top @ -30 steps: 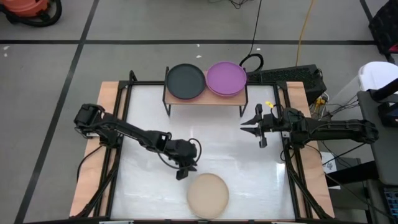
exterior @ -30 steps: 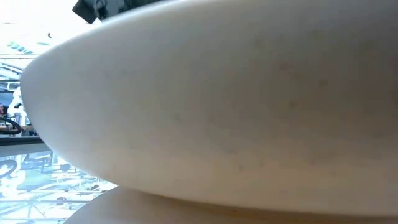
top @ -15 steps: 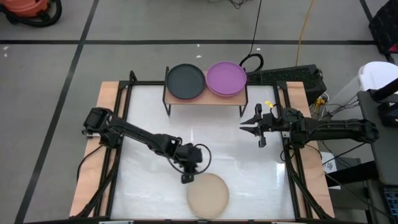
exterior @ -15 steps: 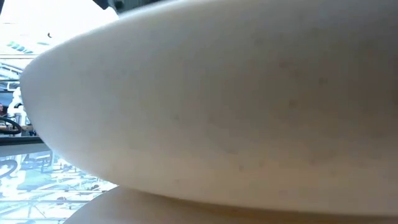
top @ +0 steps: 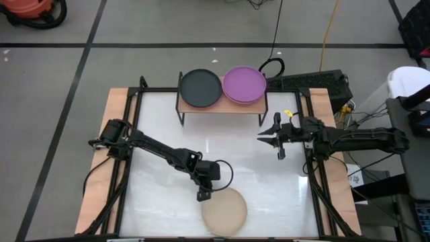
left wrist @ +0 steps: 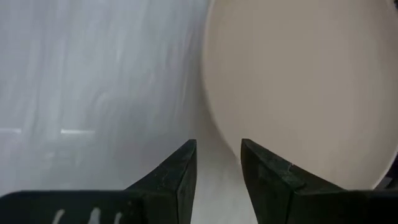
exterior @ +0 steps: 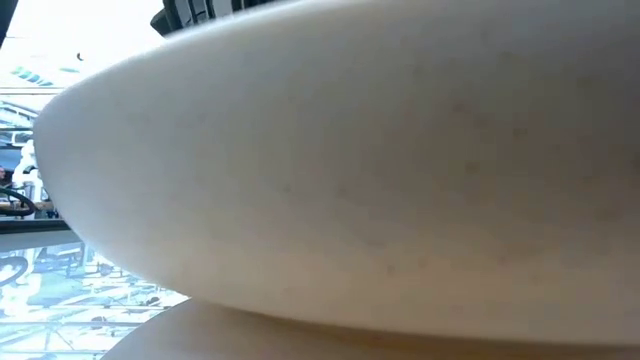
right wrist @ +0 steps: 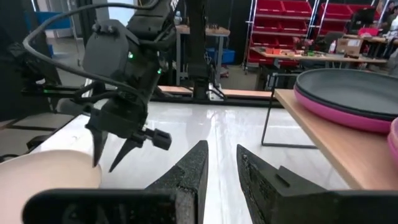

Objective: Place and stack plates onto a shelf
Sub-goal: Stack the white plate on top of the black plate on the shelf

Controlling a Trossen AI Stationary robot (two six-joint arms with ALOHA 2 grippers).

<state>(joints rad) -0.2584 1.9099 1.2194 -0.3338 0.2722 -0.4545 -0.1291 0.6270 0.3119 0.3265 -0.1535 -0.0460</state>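
A beige plate [top: 225, 210] lies flat on the white tabletop near its near edge. It fills the low view [exterior: 350, 170]. My left gripper [top: 201, 195] points down over the plate's far-left rim [left wrist: 214, 134] and is open. One finger stands outside the rim and one over the plate, and I see no touch. The right wrist view also shows it [right wrist: 109, 163] just above the plate [right wrist: 50, 174]. The wooden shelf [top: 222, 104] at the far side carries a black plate [top: 200, 87] on a magenta one [right wrist: 348, 115], and a purple stack [top: 244, 84]. My right gripper [top: 261, 138] hovers open and empty, right of centre.
Black metal rails run along the table's left [top: 127, 154] and right [top: 312, 168] sides. Bare white tabletop [top: 235, 154] lies between the shelf and the beige plate. Cables and a dark box [top: 309, 81] sit behind the far right corner.
My left gripper has moved toward the table's near edge and a little to the right. It has closed in on the beige plate's far-left rim, with its arm stretched further out. The plate has stayed in place.
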